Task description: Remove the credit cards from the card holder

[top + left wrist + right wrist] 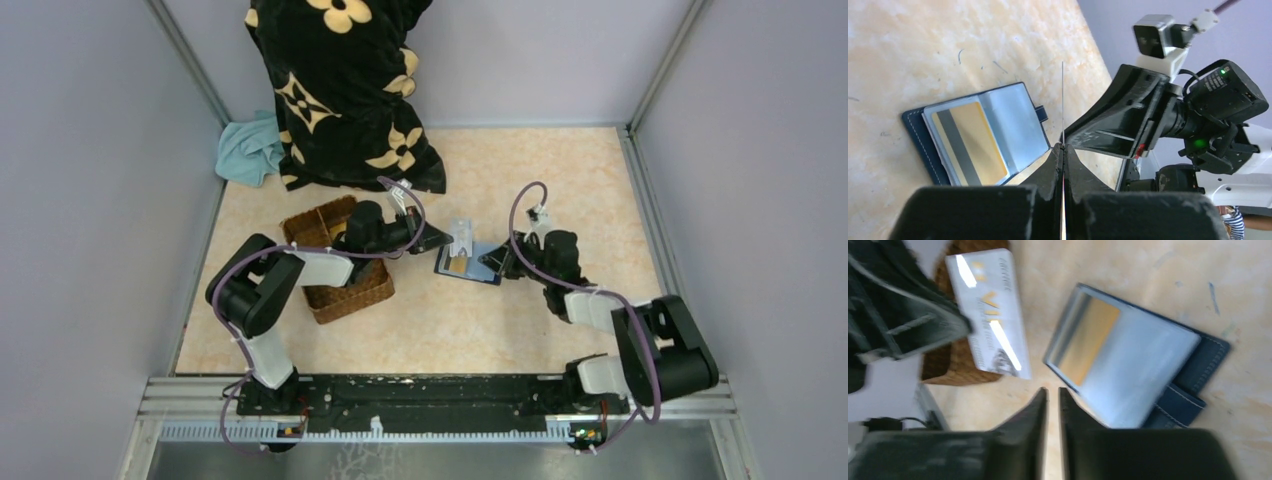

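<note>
- Left fingers (1048, 172) clenched on a silver card (988, 310), which points straight out from them.
- Right fingers (1023, 432) slightly apart, holding nothing.
- Holder (1018, 117) lies open flat on the tabletop (560, 170), with a gold card (973, 142) inside.

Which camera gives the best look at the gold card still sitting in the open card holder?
The left wrist view: the gold card lies sharp and unobstructed in the card holder, its dark stripe visible. The right wrist view shows it blurred; the top view shows only a tiny gold speck.
</note>
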Controlling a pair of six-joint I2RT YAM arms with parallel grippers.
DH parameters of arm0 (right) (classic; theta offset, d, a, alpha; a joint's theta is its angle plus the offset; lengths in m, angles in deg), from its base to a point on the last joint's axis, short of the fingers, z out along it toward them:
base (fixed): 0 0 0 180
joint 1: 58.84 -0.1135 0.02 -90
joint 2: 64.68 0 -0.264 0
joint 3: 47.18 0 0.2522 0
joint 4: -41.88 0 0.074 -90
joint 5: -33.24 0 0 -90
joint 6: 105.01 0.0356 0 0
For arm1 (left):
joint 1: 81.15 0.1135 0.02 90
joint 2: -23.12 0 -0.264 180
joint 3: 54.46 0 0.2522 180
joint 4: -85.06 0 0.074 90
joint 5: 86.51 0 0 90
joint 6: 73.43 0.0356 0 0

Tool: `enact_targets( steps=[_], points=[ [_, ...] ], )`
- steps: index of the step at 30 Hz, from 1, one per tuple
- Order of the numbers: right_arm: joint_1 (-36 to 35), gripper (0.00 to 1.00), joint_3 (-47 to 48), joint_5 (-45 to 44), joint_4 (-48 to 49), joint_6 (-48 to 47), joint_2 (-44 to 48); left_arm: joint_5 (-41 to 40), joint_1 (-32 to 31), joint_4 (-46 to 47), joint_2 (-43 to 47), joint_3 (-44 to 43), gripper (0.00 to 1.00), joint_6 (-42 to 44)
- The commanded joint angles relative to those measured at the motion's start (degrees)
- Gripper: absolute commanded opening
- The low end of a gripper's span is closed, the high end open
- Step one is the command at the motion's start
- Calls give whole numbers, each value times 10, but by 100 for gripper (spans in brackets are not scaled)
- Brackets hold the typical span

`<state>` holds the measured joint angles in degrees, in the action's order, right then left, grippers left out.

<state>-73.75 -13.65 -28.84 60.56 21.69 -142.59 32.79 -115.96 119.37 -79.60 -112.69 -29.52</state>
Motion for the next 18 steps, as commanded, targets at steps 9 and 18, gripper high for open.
enact_targets(
  steps=[9, 18],
  points=[
    [13, 50, -21, 93, 182, 38, 89, 71, 19, 145, 19, 24, 0, -77],
    [13, 50, -13, 139, 262, 68, 43, 104, 15, 259, -10, 30, 0, -156]
  ],
)
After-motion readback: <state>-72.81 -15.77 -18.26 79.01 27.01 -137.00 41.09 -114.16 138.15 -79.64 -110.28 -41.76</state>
